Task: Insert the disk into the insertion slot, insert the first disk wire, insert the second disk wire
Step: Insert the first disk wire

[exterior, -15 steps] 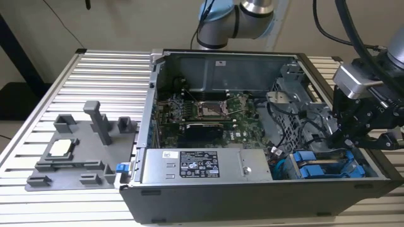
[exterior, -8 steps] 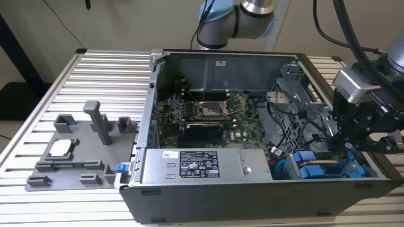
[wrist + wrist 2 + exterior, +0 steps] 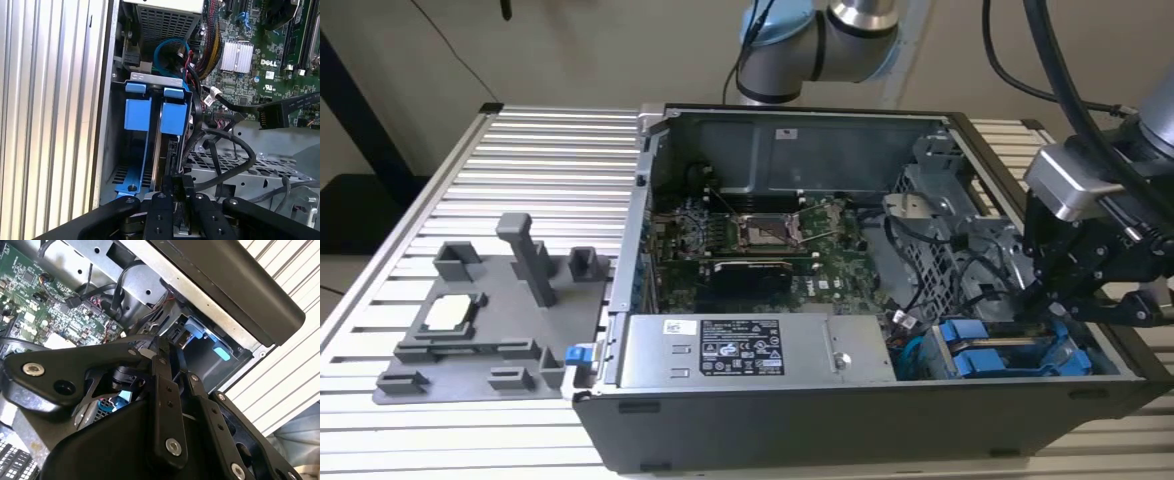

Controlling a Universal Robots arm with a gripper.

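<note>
Ribbed metal table (image 3: 534, 140) carries the open computer case (image 3: 854, 420) I reach into. My gripper (image 3: 178, 181) hangs at the drive bay; it is almost closed and most likely clasps something. Just ahead of it the disk (image 3: 174, 117) sits in its slot, an empty blue drive (image 3: 137, 114) carrier just beside it. Black cables (image 3: 235, 150) loop nearby; the green circuit board (image 3: 280, 60) lies farther off.

Exterior view: set high off the open computer case (image 3: 787, 420) and angled down. The whole case and the slatted counter (image 3: 520, 160) are in frame at moderate range.

Both wrist views: very near, looking past the hand (image 3: 175, 189) into the case. The first wrist view faces straight onto the blue drive carriers (image 3: 155, 115). The second wrist view takes them obliquely, along the case wall.

Shared by all three: carriers and green motherboard (image 3: 834, 265).
</note>
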